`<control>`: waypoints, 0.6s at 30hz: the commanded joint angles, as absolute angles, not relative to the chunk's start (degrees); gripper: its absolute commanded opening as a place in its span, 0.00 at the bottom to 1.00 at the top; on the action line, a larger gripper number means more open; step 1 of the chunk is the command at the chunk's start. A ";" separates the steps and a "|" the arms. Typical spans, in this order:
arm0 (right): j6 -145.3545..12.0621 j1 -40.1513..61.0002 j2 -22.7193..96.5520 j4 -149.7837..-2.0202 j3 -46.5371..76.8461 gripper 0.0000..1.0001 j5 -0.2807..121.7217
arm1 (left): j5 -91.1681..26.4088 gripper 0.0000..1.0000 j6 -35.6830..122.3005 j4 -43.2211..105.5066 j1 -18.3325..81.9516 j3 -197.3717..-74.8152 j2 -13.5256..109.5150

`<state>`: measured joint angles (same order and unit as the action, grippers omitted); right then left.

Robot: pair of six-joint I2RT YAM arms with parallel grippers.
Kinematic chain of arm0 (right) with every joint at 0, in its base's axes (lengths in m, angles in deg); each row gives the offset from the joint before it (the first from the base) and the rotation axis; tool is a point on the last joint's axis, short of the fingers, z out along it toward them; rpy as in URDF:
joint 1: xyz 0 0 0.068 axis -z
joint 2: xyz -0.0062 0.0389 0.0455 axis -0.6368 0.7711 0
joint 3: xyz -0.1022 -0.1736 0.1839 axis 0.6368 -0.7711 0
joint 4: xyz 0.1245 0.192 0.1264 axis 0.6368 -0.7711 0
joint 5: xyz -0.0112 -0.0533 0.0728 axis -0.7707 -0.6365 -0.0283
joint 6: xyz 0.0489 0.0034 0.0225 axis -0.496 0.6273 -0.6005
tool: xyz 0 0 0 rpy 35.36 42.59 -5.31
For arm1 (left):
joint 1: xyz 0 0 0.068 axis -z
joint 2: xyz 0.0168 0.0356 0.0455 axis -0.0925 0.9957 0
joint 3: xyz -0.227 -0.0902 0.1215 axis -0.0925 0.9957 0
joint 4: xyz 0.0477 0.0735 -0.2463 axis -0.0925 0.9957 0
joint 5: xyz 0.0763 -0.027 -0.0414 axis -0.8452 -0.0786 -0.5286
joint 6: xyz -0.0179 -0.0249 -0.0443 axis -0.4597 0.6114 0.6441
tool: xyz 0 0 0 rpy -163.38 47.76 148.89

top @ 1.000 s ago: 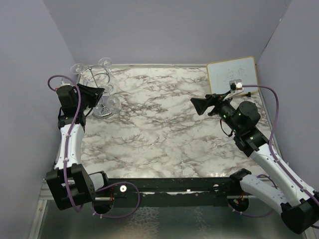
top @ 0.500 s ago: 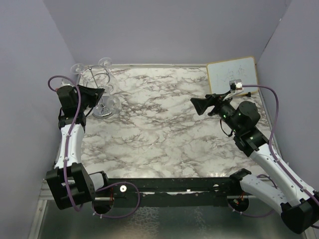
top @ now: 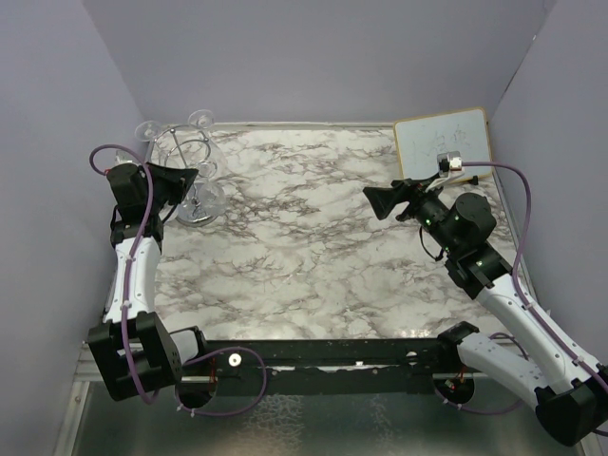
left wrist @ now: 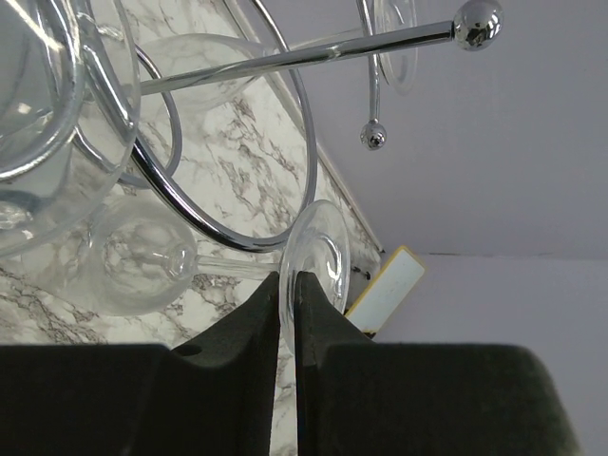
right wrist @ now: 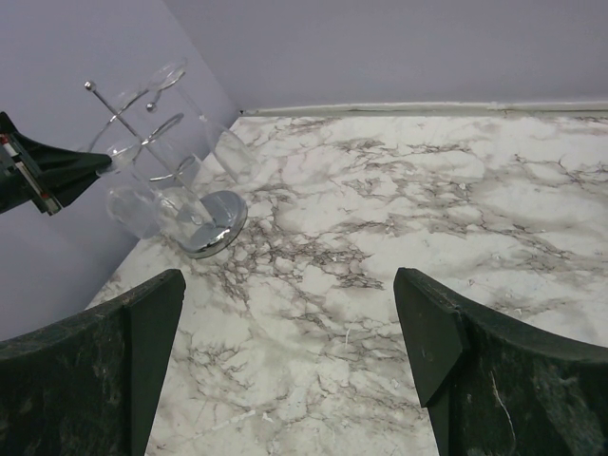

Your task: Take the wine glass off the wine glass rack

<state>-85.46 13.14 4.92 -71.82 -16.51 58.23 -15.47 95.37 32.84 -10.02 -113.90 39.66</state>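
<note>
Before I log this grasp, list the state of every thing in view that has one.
wine glass rack, upright on the table, loaded.
wine glass, upside down, not yet off the rack.
left gripper, shut on the wine glass's foot.
other glasses, hanging upside down on the rack.
right gripper, open, empty, above the table.

**Hidden, cropped and unreadable parts**

In the left wrist view, the lower rim of the wine glass (left wrist: 323, 255) foot is lost in the narrow slit between the left gripper (left wrist: 287, 285) fingers, whose bases are cut by the bottom edge. Up and to the left of those fingers, a second glass (left wrist: 47, 114) is cropped by the frame, and the wine glass rack (left wrist: 285, 59) is seen only in part. From overhead, the clear glasses beside that gripper cannot be told apart. The whiteboard (top: 443, 140) markings, near the right gripper (right wrist: 287, 285), are too small to be read.
</note>
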 commanded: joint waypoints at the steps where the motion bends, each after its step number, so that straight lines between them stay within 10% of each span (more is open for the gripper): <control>1: -84.79 13.10 4.85 -70.65 -17.07 0.93 56.69 | -14.36 0.07 95.18 32.61 -10.28 -114.42 37.99; 18: -84.88 13.10 4.70 -70.74 -16.78 0.94 56.86 | -11.98 0.00 99.38 30.68 -10.25 -115.52 37.14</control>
<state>-85.46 13.14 4.92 -71.82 -16.51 58.23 -14.40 97.88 32.80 -10.07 -113.92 38.67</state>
